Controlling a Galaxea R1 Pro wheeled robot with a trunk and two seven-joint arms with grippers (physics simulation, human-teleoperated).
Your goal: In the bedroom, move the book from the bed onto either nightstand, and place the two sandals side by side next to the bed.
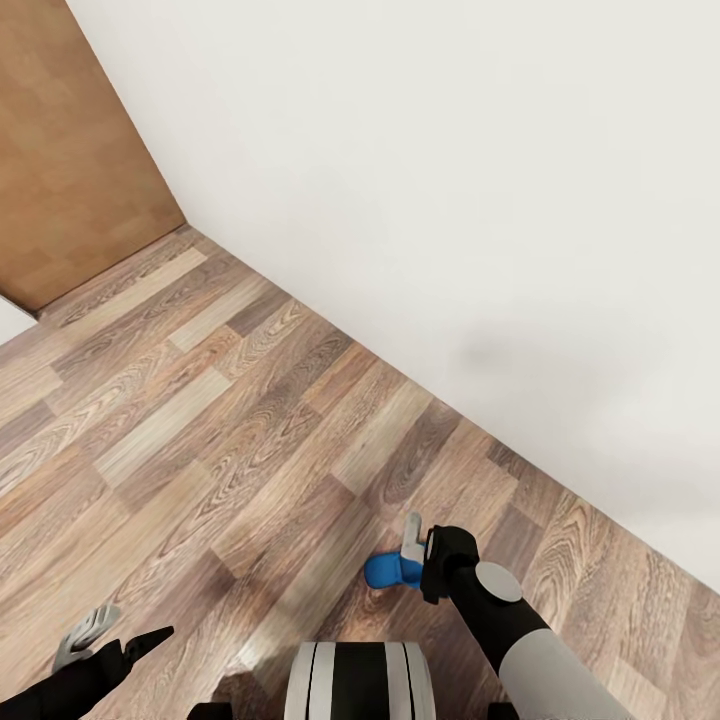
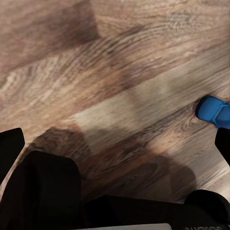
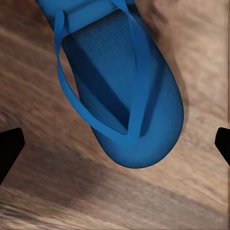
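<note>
Sandal [image 3: 120,91] by white wall [image 1: 450,200]

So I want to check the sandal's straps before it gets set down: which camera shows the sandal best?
The right wrist view: the sandal appears large there, sole and both straps clear. The head view shows a small blue part of it beside the right gripper. The left wrist view catches a blue tip at the picture's edge.

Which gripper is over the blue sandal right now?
The right gripper, open directly above the sandal; the left gripper hangs off to the side over the floor.
</note>
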